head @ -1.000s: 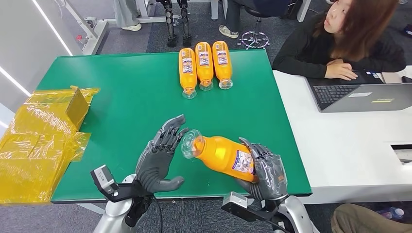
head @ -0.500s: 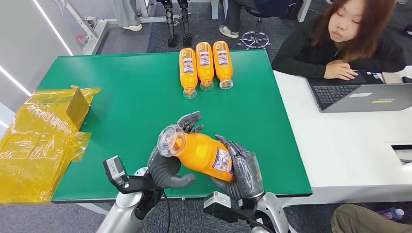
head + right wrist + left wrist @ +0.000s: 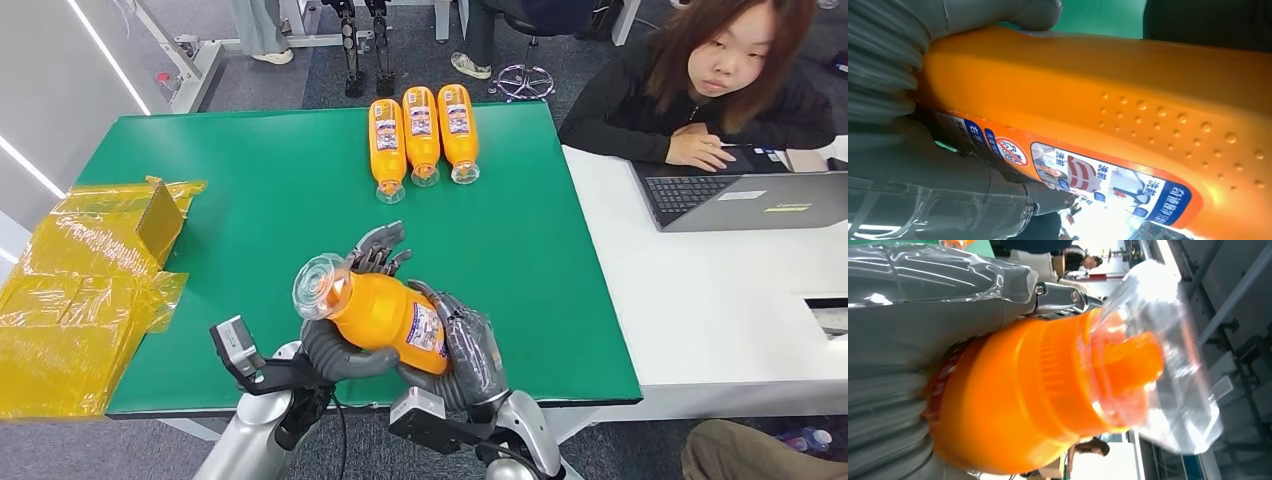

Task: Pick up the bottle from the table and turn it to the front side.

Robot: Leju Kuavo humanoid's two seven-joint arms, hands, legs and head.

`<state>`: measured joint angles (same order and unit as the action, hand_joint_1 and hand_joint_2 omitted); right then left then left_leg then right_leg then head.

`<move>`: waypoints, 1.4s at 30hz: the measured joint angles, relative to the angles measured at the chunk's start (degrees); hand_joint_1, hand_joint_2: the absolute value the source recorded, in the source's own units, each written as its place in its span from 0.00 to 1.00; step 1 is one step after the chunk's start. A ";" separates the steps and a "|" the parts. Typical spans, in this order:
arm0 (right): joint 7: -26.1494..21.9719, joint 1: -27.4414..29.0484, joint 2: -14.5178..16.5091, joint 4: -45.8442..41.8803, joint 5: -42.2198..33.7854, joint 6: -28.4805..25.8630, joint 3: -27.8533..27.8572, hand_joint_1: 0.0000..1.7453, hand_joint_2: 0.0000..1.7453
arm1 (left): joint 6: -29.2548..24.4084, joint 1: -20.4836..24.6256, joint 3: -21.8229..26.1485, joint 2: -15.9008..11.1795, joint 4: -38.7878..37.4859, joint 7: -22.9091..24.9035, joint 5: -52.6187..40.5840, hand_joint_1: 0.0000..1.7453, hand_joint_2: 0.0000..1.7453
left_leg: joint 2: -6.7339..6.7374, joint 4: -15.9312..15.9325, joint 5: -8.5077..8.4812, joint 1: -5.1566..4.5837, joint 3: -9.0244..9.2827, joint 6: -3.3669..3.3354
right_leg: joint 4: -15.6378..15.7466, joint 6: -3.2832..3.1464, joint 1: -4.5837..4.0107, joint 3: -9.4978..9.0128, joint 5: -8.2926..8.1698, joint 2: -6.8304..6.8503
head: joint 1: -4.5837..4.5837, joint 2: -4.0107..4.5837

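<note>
Above the near edge of the green table [image 3: 250, 200], I've got the orange bottle [image 3: 385, 312] off the surface, both hands on it. My right hand [image 3: 465, 350] is wrapped around the base end, fingers closed over the label area. My left hand [image 3: 340, 335] cups the neck end from underneath, thumb curled below the body, fingers [image 3: 378, 245] sticking up behind it. The bottle is tilted, clear cap [image 3: 318, 286] pointing up and toward my left, base lower on my right. A label strip with blue and white print shows on the side facing my right hand.

Left wrist view: the clear cap [image 3: 1168, 365] sits over an orange spout, and my grey fingers run along the bottle's shoulder [image 3: 1013, 405]. Right wrist view: the orange body [image 3: 1108, 95] has a dotted texture patch, the label [image 3: 1088, 177] runs along its lower edge, and my thumb [image 3: 998, 12] lies on the bottle.

At the far edge of the table, three more orange bottles [image 3: 421, 135] lie side by side, touching, caps toward me. A yellow plastic-wrapped bundle [image 3: 85, 290] sits on my left edge of the table. A person [image 3: 720, 85] sits at the white table [image 3: 720, 300] on my right with a laptop [image 3: 745, 198].
</note>
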<state>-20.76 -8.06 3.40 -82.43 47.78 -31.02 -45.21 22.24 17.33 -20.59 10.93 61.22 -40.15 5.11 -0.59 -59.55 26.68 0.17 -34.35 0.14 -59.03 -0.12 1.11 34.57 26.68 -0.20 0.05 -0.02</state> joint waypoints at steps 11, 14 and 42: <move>-0.74 -1.53 2.31 3.35 -1.42 2.78 -0.29 1.00 1.00 | -0.79 0.54 1.75 -1.33 0.37 0.58 -1.05 1.00 1.00 | 0.00 0.00 0.00 0.00 0.00 0.00 | 0.00 0.00 0.00 0.01 0.00 0.00 | 0.01 0.00; -0.88 -1.79 2.75 3.98 -1.78 3.10 -0.32 1.00 1.00 | -0.98 0.54 2.15 -1.48 0.48 0.62 -1.13 1.00 1.00 | 0.00 0.00 0.00 0.00 0.00 0.00 | 0.00 0.00 0.00 0.01 0.00 0.00 | 0.00 0.00; -1.76 -1.09 3.42 5.28 -2.41 4.08 -0.54 0.00 1.00 | -2.35 -1.28 3.48 -1.84 2.80 1.28 -1.87 1.00 1.00 | 0.00 0.00 0.00 0.00 0.00 0.00 | 0.00 0.00 0.00 0.01 0.00 -0.01 | 0.01 0.00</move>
<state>-22.52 -9.15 6.82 -77.15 45.37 -26.94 -45.75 19.89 16.06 -17.12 9.09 64.02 -38.87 3.23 -0.59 -59.55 26.69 0.17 -34.35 0.14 -59.02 -0.12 1.11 34.58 26.68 -0.21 0.07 -0.02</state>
